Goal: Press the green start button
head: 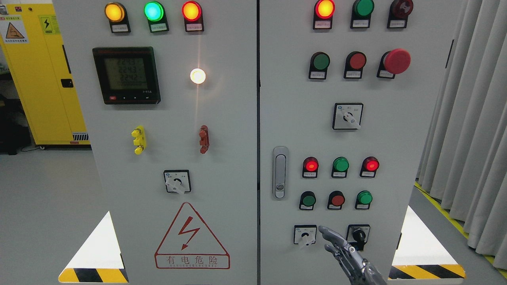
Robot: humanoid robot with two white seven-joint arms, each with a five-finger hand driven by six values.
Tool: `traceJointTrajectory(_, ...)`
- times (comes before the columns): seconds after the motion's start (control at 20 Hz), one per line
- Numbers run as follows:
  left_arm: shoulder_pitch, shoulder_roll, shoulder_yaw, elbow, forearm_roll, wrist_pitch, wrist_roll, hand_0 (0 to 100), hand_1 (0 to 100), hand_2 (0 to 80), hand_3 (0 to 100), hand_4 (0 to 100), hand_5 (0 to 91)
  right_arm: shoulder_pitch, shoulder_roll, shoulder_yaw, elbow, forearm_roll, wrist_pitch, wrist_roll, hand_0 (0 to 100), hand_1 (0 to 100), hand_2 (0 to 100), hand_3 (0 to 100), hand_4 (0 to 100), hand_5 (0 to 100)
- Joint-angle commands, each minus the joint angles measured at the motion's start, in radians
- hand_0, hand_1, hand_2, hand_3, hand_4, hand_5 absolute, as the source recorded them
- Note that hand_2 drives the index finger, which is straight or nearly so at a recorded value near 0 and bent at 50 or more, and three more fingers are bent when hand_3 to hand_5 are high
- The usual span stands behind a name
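The right cabinet door carries several green push buttons: one in the upper row (320, 61), and two in the lowest button row, at its left (308, 200) and right (364, 197) ends, with a red button (337, 200) between them. My right hand (332, 238) rises from the bottom edge, just below that row. Its fingers are stretched out and hold nothing. The index fingertip (321, 229) points up and left, between two rotary switches, a short way under the left green button. It touches no button. The left arm is out of sight.
A white rotary switch (305, 235) and a black one (359, 235) flank the hand. Above the button row are lit red lamps (311, 164) and a green lamp (340, 164). A door handle (280, 172) sits left of them. A red mushroom stop button (397, 61) is upper right.
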Motion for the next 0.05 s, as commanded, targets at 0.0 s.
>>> traceJointTrajectory(0.0, -0.026, 0.000, 0.000, -0.028, 0.000, 0.001, 0.000, 12, 56, 0.0, 0, 0, 0.0, -0.007, 0.002, 0.011, -0.024, -0.014, 0.001, 0.002, 22, 41, 0, 4, 10, 0)
